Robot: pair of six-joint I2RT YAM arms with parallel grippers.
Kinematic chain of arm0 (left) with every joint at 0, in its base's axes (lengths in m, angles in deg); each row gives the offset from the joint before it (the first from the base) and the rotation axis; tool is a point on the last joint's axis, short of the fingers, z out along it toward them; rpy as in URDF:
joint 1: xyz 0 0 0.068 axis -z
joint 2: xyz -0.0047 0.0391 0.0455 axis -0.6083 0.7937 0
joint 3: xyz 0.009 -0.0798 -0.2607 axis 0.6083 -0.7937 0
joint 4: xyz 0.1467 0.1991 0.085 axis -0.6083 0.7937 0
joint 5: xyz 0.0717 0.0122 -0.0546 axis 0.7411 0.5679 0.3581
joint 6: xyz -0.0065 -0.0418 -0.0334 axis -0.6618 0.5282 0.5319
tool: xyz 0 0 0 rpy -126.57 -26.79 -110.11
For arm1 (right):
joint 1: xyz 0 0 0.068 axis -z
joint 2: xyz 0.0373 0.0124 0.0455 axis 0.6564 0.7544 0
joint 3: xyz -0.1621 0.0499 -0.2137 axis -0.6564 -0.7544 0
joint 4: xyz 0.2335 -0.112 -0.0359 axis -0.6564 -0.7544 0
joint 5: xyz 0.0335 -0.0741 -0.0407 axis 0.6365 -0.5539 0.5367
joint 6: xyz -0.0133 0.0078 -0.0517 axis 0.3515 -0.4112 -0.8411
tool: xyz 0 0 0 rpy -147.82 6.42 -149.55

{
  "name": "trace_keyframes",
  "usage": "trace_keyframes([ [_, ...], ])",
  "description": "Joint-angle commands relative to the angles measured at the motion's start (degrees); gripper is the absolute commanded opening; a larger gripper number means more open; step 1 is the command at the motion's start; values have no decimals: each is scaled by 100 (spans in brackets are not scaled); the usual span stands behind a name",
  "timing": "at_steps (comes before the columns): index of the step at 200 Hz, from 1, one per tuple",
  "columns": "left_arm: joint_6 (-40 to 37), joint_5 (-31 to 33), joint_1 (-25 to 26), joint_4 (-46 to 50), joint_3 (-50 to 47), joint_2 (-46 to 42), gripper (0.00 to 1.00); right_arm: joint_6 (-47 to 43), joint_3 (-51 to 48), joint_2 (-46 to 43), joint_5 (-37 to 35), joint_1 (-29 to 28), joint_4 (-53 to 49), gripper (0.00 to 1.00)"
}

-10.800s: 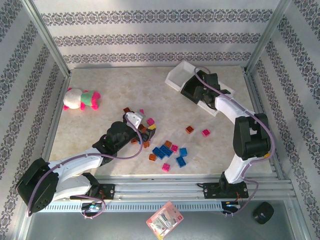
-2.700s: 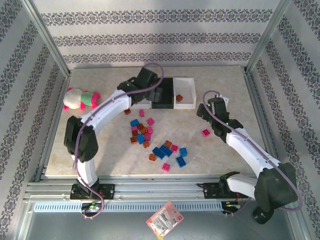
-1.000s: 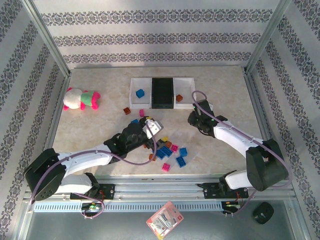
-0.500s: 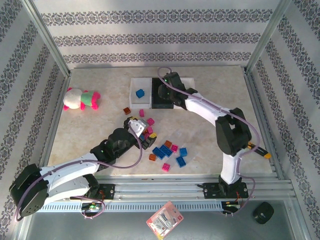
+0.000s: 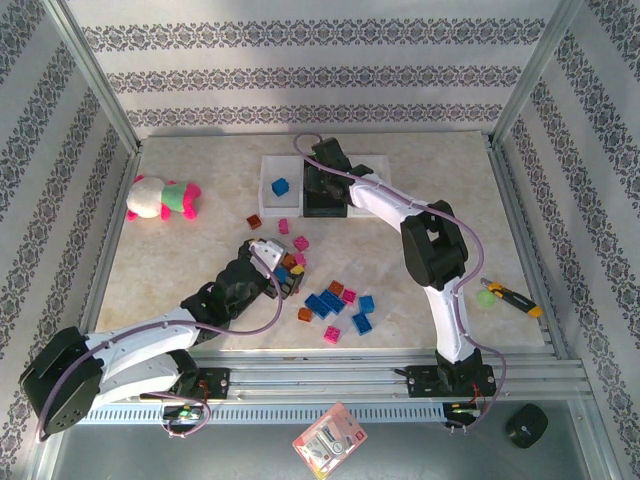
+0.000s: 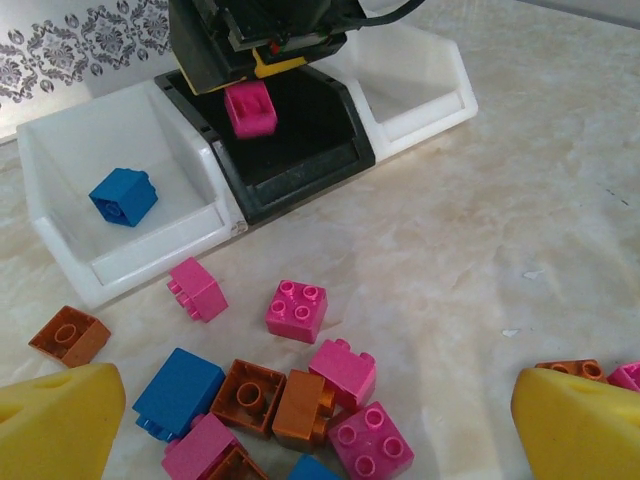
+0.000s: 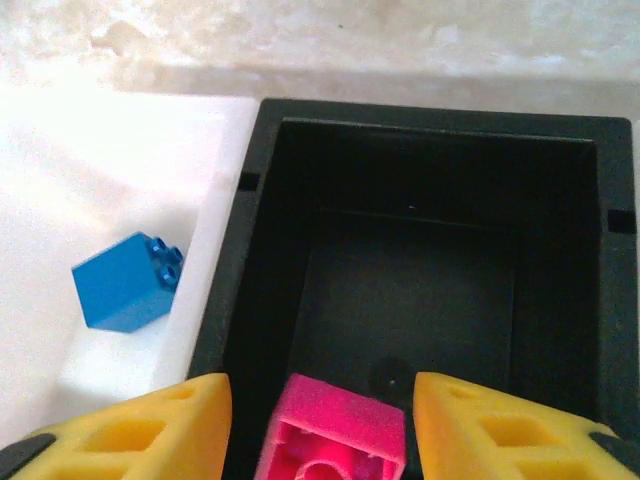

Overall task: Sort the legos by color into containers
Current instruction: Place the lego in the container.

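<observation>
Right wrist, right end effector [image 7: 322, 405] parted, square magenta brick [image 7: 332, 432] loose, left end effector [image 6: 320, 420] spread

Robot lab cell: patterned panels [image 5: 320, 75] and aluminium posts [image 5: 103, 88] around the marble-look surface [image 5: 450, 200], rail [image 5: 330, 372] at its front

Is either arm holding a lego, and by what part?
Left gripper: nothing. Pink lego sits between right gripper's parted jaws, over black tray; gap shows at one side, so probably not gripped.
</observation>
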Motion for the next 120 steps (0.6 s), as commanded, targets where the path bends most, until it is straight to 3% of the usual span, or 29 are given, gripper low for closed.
trace_keyframes([
  [1,328,148,-180,-152,128,50,99,-238,40,-475,-172,57,-5,64],
  [48,1839,480,-944,1322,979,490,99,-363,-1773,-2086,276,13,945,82],
  [102,3238,533,-1545,3101,2275,1629,100,-1277,-4167,-4249,877,-252,1850,86],
  [120,3669,527,-1692,3523,2702,2098,95,-1516,-4703,-4846,1059,-364,1897,86],
])
